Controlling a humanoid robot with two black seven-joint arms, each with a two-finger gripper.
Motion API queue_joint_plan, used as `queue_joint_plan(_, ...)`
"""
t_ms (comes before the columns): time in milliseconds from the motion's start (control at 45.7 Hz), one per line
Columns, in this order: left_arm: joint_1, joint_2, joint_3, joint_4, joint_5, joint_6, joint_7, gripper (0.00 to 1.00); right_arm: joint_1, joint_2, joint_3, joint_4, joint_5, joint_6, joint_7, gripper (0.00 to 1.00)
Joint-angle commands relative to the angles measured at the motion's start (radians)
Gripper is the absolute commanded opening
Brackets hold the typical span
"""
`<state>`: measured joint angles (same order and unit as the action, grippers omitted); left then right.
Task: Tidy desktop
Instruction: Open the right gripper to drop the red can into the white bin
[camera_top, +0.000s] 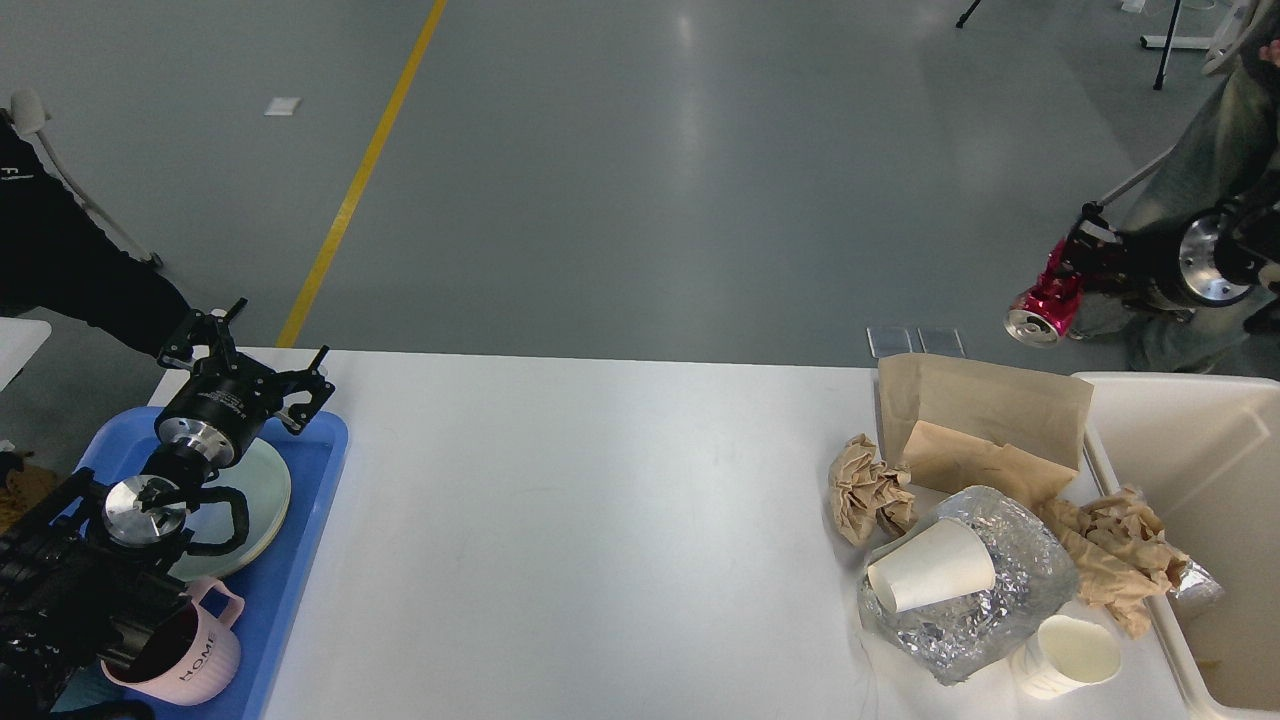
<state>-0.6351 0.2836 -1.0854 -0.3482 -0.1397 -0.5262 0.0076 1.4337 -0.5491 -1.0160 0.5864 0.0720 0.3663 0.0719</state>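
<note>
The white desktop (560, 520) fills the lower view. My right gripper (1078, 268) hangs in the air beyond the desktop's far right corner, shut on a crushed red can (1042, 305) whose silver end faces me. My left gripper (250, 360) is at the far left over the blue tray (315, 490), open, with nothing between its fingers. On the right part of the desktop lie crumpled brown paper (868, 488), a brown paper bag (985, 420), crinkled foil (985, 600) and two white paper cups (930, 578) (1070, 655).
A beige bin (1200, 440) stands at the right edge, with more crumpled paper (1115, 555) draped over its rim. The blue tray holds a pale plate (262, 500) and a pink mug (185, 655). A person's legs (1215, 150) are at the far right.
</note>
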Motion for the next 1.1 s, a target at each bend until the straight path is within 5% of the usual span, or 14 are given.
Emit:
queue_joint_plan(0, 0.000, 0.000, -0.001, 0.000, 0.000, 0.000, 0.000, 0.97, -0.104, -0.069, 0.011, -0.007, 0.002, -0.096, 0.000, 0.00)
queue_joint_plan(350, 0.000, 0.000, -0.001, 0.000, 0.000, 0.000, 0.000, 0.97, -0.429, -0.081, 0.014, -0.207, 0.017, -0.244, 0.000, 0.03)
queue_joint_plan(438, 0.000, 0.000, -0.001, 0.000, 0.000, 0.000, 0.000, 0.97, -0.446, -0.077, 0.017, -0.246, 0.023, -0.254, 0.002, 0.78)
queue_joint_plan(504, 0.000, 0.000, -0.001, 0.000, 0.000, 0.000, 0.000, 0.97, -0.449, -0.077, 0.028, -0.254, 0.023, -0.274, 0.003, 0.94)
queue_joint_plan(1073, 0.000, 0.000, -0.001, 0.000, 0.002, 0.000, 0.000, 0.97, -0.385, -0.037, 0.011, -0.241, 0.017, -0.270, 0.002, 1.00)
